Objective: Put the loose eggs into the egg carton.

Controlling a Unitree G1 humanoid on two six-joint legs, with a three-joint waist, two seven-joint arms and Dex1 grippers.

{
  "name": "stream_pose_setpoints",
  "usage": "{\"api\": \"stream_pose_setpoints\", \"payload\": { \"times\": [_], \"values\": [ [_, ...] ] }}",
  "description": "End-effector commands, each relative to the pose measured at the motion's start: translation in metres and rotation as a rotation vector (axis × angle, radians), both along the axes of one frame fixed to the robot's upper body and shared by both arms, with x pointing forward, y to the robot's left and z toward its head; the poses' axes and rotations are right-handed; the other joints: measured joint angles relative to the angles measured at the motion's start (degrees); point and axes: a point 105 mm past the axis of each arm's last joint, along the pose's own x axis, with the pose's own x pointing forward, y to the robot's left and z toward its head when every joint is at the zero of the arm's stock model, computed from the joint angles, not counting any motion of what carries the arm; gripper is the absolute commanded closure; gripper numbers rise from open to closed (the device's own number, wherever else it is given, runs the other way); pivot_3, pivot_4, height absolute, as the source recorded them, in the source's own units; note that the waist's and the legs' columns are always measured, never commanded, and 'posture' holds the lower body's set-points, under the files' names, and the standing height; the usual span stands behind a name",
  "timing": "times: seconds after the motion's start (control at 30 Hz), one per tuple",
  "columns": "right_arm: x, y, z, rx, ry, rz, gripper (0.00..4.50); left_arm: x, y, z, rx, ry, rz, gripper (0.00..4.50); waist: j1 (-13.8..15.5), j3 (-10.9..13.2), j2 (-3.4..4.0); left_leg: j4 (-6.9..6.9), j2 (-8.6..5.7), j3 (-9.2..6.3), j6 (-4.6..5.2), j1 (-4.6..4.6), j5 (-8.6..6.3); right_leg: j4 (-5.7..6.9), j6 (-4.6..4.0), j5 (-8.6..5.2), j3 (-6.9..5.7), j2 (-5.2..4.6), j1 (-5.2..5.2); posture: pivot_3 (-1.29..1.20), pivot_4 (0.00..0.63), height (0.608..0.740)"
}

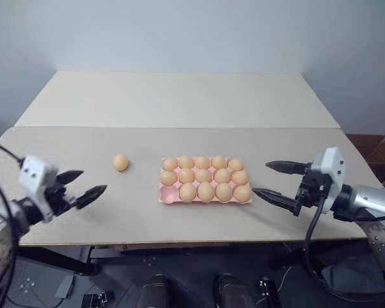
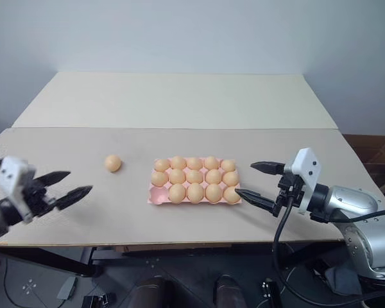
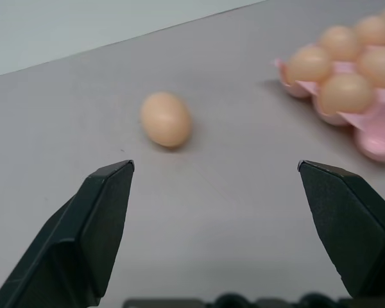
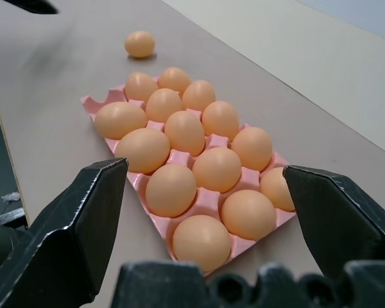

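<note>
Beige tabletop (image 1: 83,212) fills the scene, with a paler board lying behind it against a plain grey wall. Near the middle sits the pink egg carton (image 1: 169,196), a flat moulded tray of 3 rows of 5 cups. 14 cups hold tan-orange eggs; the 1 bare cup is at the near corner on the robot's left. 1 loose egg (image 1: 120,162) lies on the table just to the left of the carton, apart from it, smooth and oval, its long axis seeming to run roughly front to back.

Left gripper (image 1: 83,182) hovers near the table's front left, its 2 black fingers spread wide and holding nothing. The loose egg lies ahead of it and to its right, between this gripper and the carton. Right gripper (image 1: 273,179) hangs just beside the carton's right end, also wide open and empty.

Judging by position, the left arm is clearly nearer the loose egg, and the empty cup lies on that same side.
</note>
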Motion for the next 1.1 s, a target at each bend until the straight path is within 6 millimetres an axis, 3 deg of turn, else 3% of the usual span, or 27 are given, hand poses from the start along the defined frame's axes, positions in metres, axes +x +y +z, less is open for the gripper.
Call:
{"api": "stream_pose_setpoints", "payload": {
  "times": [0.03, 0.3, 0.47, 0.57, 0.77, 0.9, 1.1],
  "values": [
    [-0.004, 0.005, 0.014, -0.016, -0.079, 0.015, 0.0, 0.029, -0.001, -0.013, 0.017, 0.038, 0.133, 0.05, -0.12, 0.0, -0.01, -0.01, -0.02, 0.0, 0.0, -0.02, 0.0, -0.01, 0.02, 0.01, 0.01, -0.01, -0.02, 0.0, 0.15, 0.74],
    [-0.008, 0.007, 0.014, -0.016, -0.092, 0.007, 0.0, 0.085, -0.019, -0.03, -0.035, 0.11, 0.274, 0.05, -0.27, 0.0, -0.07, -0.01, -0.04, -0.05, 0.0, -0.05, 0.0, 0.0, 0.05, 0.06, 0.0, 0.04, -0.03, 0.0, 0.15, 0.74],
    [-0.01, 0.007, 0.015, -0.017, -0.096, 0.005, 0.0, 0.102, -0.03, -0.039, -0.076, 0.152, 0.297, 0.05, -0.35, 0.0, -0.08, 0.0, -0.07, -0.06, 0.01, -0.06, 0.0, -0.01, 0.07, 0.07, 0.01, 0.03, -0.02, 0.0, 0.15, 0.74],
    [-0.011, 0.006, 0.015, -0.018, -0.099, 0.001, 0.0, 0.104, -0.035, -0.039, -0.083, 0.159, 0.285, 0.63, -0.26, -0.01, -0.08, 0.0, -0.08, -0.07, 0.01, -0.06, 0.0, -0.01, 0.08, 0.07, 0.0, 0.02, -0.02, 0.0, 0.15, 0.74],
    [-0.012, 0.005, 0.016, -0.016, -0.1, -0.012, 0.0, 0.099, -0.041, -0.035, -0.063, 0.13, 0.232, 2.64, -0.19, -0.01, -0.08, 0.01, -0.09, -0.07, 0.0, -0.05, 0.01, 0.01, 0.08, 0.08, 0.0, 0.01, -0.01, 0.0, 0.15, 0.74],
    [-0.015, 0.004, 0.014, -0.018, -0.092, -0.014, 0.0, 0.079, -0.058, -0.02, 0.009, 0.059, 0.027, 2.8, -0.46, -0.01, -0.08, -0.02, -0.08, -0.05, 0.0, -0.08, 0.0, -0.02, 0.08, 0.08, 0.03, 0.0, -0.04, 0.0, 0.15, 0.74],
    [-0.038, 0.008, 0.011, -0.01, -0.03, 0.168, 0.0, 0.027, -0.093, 0.003, 0.026, 0.032, -0.408, 2.8, -0.37, -0.01, -0.07, -0.02, -0.04, -0.05, 0.0, -0.07, 0.0, -0.01, 0.05, 0.06, 0.01, 0.0, -0.06, 0.0, 0.15, 0.74]
  ]
}}
